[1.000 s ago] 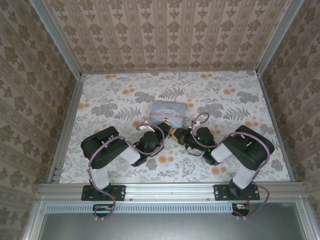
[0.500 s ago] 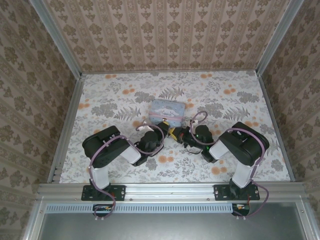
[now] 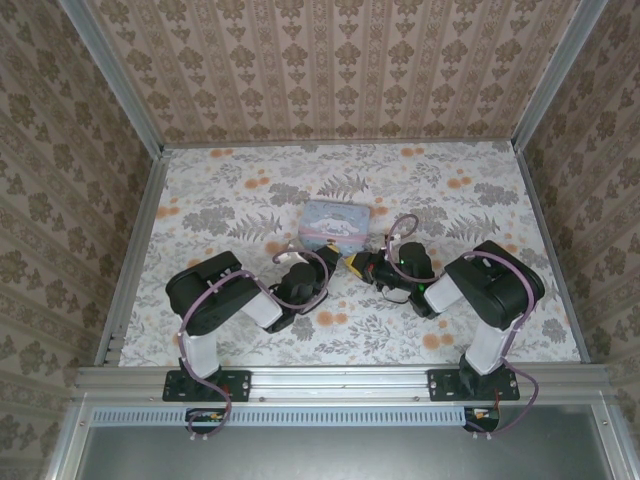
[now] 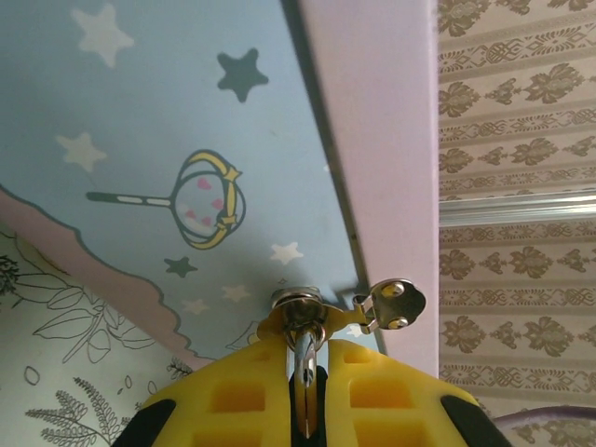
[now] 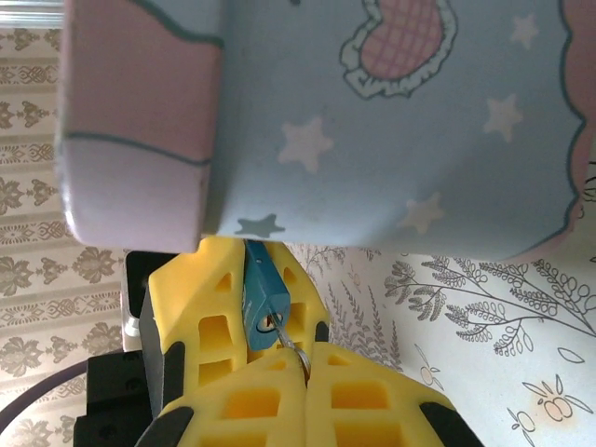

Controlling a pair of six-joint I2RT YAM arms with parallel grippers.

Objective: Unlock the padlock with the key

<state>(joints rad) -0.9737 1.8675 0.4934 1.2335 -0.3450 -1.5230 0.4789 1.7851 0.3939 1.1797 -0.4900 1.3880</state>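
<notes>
The small blue padlock (image 5: 258, 296) hangs below the pastel tin (image 5: 391, 121), pinched between the yellow fingers (image 5: 207, 296) of my left gripper (image 4: 305, 352), which is shut on it. In the left wrist view its silvery shackle (image 4: 304, 328) runs up from between the jaws through the tin's metal hasp (image 4: 391, 304); the blue body is hidden there. My right gripper (image 5: 305, 361) is shut on the thin key (image 5: 291, 346), whose tip sits in the padlock's keyhole. From above, both grippers meet just in front of the tin (image 3: 335, 224): left gripper (image 3: 326, 262), right gripper (image 3: 357, 265).
The tin rests on the floral tablecloth (image 3: 230, 200) near the middle. Patterned walls with metal rails (image 3: 140, 250) close in the left, right and far sides. Both arms' cables loop close behind the grippers.
The right arm's wrist has swung a little farther from the near edge and turned, its gripper staying at the padlock. The left arm and tin have barely moved.
</notes>
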